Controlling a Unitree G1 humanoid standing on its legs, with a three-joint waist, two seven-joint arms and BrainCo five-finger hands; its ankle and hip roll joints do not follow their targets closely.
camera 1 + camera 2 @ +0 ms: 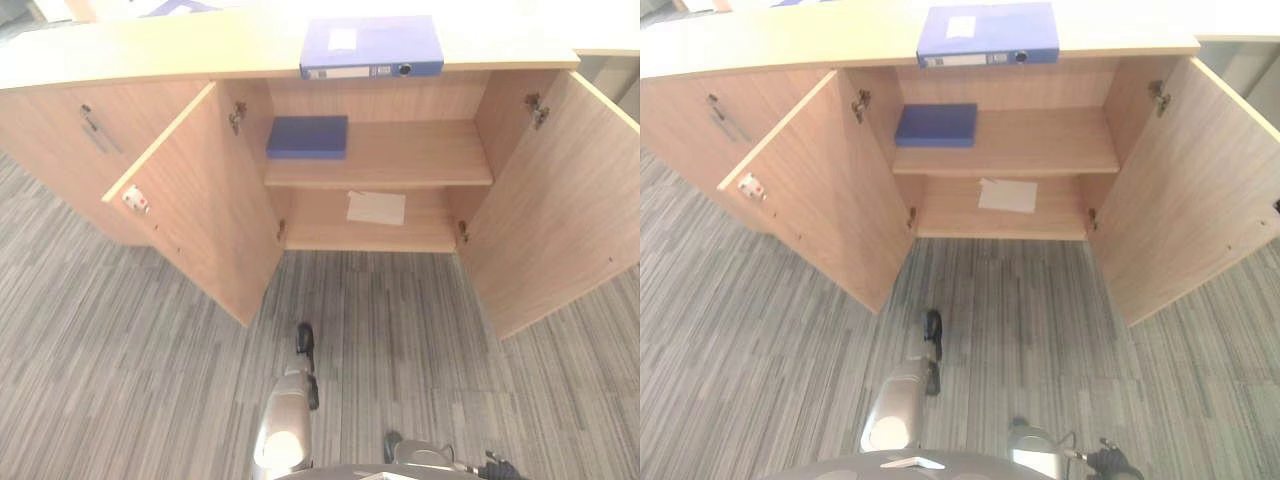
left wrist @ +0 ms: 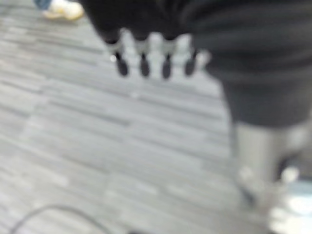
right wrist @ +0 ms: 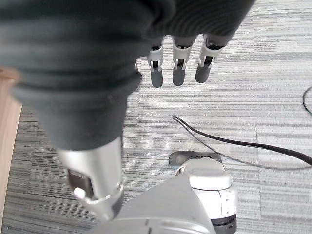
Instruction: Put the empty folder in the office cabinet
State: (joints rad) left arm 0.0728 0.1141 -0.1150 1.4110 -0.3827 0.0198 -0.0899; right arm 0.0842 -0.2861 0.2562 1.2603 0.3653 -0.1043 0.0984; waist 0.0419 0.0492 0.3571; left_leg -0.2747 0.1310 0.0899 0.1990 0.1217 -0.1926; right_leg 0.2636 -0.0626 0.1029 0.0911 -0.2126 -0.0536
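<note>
Grey striped carpet (image 1: 120,380) runs up to a low wooden office cabinet (image 1: 380,150) whose two doors stand swung wide open. From the left eye view, the robot's own leg and foot show over the carpet in front of the cabinet; the left hand cannot be made out from here. On the cabinet's top surface (image 1: 150,45) a blue folder (image 1: 371,46) lies flat, its spine with a white label facing forward at the front edge. Inside, the upper shelf (image 1: 420,155) carries a second blue folder (image 1: 307,136) lying flat at its left end, and a white sheet of paper (image 1: 376,207) rests on the lower shelf.

The right eye view gives the same layout, with the right hand (image 1: 1112,462) low at the bottom edge.

At the left wrist, the left hand's fingers (image 2: 144,63) hang straight and relaxed over the carpet, holding nothing; a person's shoe (image 2: 61,9) shows at the far corner.

At the right wrist, the right hand's fingers (image 3: 178,68) also hang straight and empty above the carpet
</note>
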